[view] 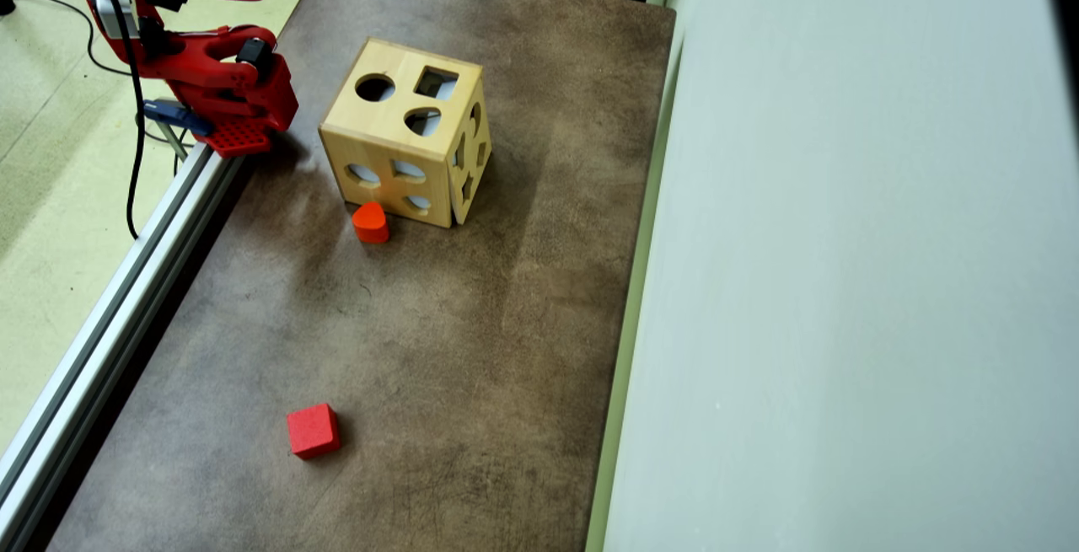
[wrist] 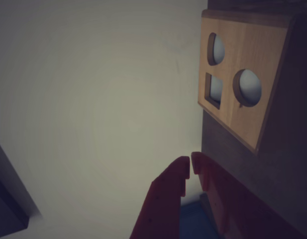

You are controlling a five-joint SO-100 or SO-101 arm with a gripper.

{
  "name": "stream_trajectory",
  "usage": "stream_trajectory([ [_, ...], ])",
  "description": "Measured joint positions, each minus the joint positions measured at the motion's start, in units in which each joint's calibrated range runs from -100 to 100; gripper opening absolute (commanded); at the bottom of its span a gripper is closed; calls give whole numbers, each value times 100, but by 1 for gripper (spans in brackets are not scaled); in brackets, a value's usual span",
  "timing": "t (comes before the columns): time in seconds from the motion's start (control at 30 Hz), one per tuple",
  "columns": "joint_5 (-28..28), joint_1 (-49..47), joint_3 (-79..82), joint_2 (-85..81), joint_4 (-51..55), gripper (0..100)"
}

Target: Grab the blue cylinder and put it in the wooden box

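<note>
Cylinder not seen anywhere (maybe inside box [view: 383, 118] already); gripper [wrist: 191, 168] fingers nearly pinched together, nothing held; grip advice can't be judged

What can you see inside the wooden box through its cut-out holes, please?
Through the holes of the wooden box, in both views, only pale light from other openings shows; no block is visible. Most of the interior is hidden by the walls, so the blue cylinder cannot be confirmed inside.

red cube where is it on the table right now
In the overhead view the red cube sits alone near the bottom left of the brown table, well below the orange-red heart block and the wooden box.
</note>
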Motion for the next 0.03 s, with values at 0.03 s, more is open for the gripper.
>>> stream_trajectory([
  [0.03, 0, 0, 0, 0, 0, 2],
])
